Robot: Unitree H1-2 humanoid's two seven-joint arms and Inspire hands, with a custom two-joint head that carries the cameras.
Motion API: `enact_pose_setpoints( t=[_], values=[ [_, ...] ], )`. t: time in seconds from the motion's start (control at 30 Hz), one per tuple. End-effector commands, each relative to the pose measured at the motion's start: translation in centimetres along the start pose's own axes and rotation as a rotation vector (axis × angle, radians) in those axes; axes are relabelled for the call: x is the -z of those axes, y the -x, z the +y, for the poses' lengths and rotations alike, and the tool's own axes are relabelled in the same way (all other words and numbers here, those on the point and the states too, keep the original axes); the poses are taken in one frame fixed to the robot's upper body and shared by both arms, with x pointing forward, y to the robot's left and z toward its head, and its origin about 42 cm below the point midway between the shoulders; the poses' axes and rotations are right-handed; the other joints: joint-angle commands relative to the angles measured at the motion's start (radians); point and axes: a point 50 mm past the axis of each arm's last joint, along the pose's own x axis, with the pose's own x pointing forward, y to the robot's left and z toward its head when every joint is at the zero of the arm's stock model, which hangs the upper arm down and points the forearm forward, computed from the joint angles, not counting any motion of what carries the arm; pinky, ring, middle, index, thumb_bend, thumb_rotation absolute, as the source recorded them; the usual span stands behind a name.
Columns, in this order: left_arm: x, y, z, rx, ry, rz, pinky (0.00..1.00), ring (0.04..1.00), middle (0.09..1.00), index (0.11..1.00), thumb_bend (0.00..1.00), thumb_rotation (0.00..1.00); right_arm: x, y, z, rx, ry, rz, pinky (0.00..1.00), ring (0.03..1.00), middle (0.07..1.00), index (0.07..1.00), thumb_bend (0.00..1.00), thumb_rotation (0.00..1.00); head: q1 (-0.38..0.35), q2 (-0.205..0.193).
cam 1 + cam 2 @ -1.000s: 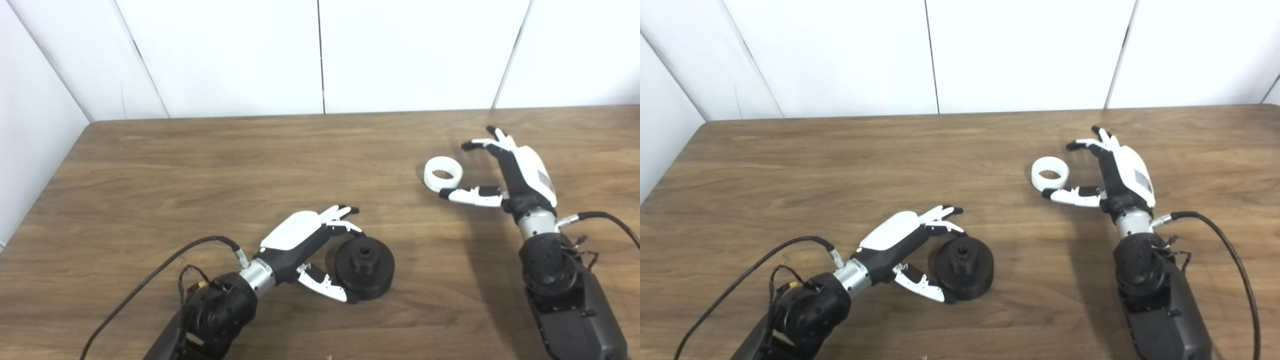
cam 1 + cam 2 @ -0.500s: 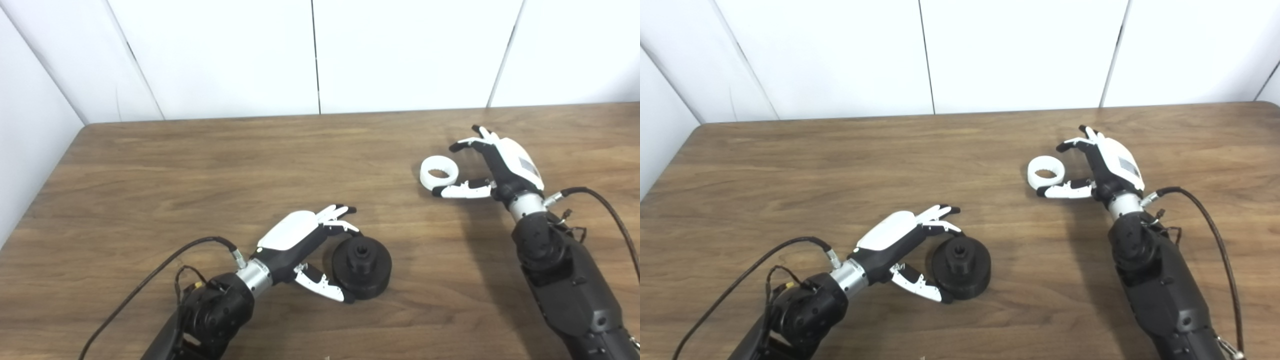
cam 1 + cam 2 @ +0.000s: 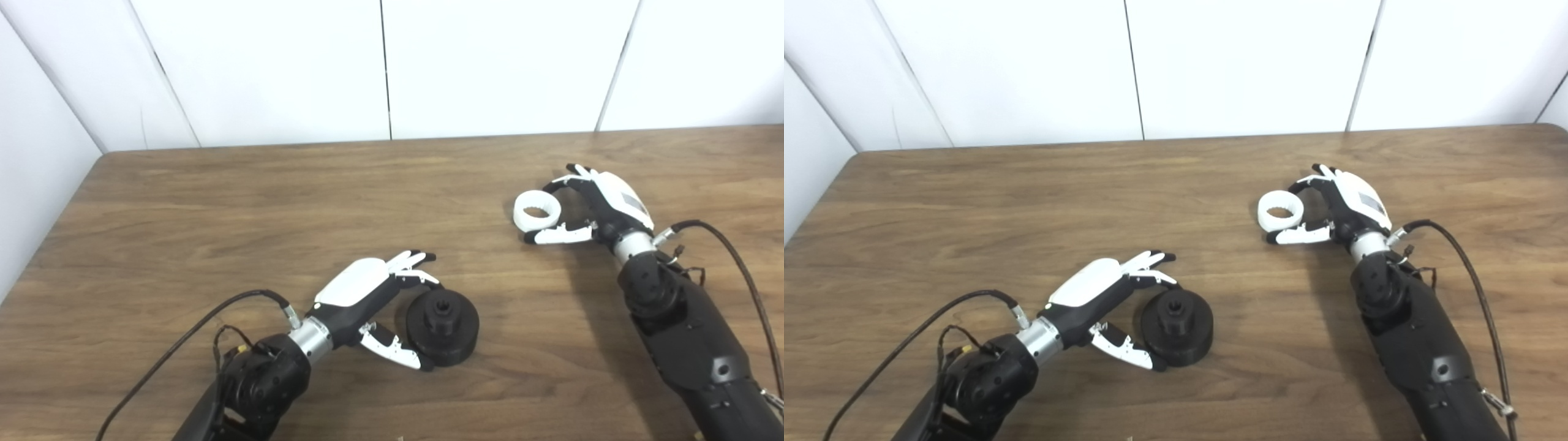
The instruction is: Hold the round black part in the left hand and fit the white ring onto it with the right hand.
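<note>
Since a second ago the right hand (image 3: 603,202) has closed in on the white plastic ring (image 3: 537,211); its upper fingers (image 3: 566,179) now curl over the ring's far edge and its thumb (image 3: 554,235) sits at the near edge, touching or nearly so, real grip can't be confirmed. Ring hasn't shifted. Left side unchanged.

Brown wood-grain table (image 3: 245,208) carries everything, white panel wall behind. Two black robot arms, both cut off at the bottom edge, one cable each.

Left hand (image 3: 367,294) lies low on the table, spread around the left side of the round black plastic part (image 3: 443,327): fingers at its upper rim, thumb at its lower rim, in contact but not lifting it.

One black part: wide flat disc with a raised hub in the middle, hub has a hole on top; it rests flat, front centre of the table. One ring: short, thick-walled, lying flat with the hole up, far right, well apart from the part.

Ring's right wall is in view between the fingers and thumb.
</note>
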Motion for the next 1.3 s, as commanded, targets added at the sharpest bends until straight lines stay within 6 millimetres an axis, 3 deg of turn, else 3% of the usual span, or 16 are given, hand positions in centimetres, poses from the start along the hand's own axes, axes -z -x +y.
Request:
enact_pose_setpoints(
  t=[0.0, 0.3, 0.8, 1.27],
  values=[
    [0.90, 0.11, -0.17, 0.037, -0.021, 0.038, 0.93, 1.000, 0.983, 0.708, 0.75, 0.30, -1.79, -1.38, -2.49, 0.060, 0.017, -0.081, 1.00, 1.000, 0.960, 0.733, 0.93, 0.38, 0.000, 0.000],
    [0.77, 0.12, -0.28, 0.034, -0.023, 0.036, 0.92, 1.000, 0.982, 0.705, 0.75, 0.29, -2.07, -1.84, -2.34, 0.057, 0.017, -0.088, 1.00, 1.000, 0.946, 0.730, 0.93, 0.40, -0.001, 0.000],
    [0.89, 0.05, -0.44, 0.031, -0.022, 0.043, 0.93, 1.000, 0.982, 0.706, 0.75, 0.28, -2.16, -2.03, -2.24, 0.079, -0.021, -0.121, 1.00, 1.000, 0.908, 0.630, 0.84, 0.30, 0.000, -0.002],
    [0.97, -0.07, -0.74, 0.022, -0.018, 0.052, 0.94, 1.000, 0.985, 0.707, 0.76, 0.29, -2.14, -2.02, -2.53, 0.087, -0.032, -0.134, 1.00, 1.000, 0.899, 0.597, 0.78, 0.30, 0.003, -0.005]
  ],
)
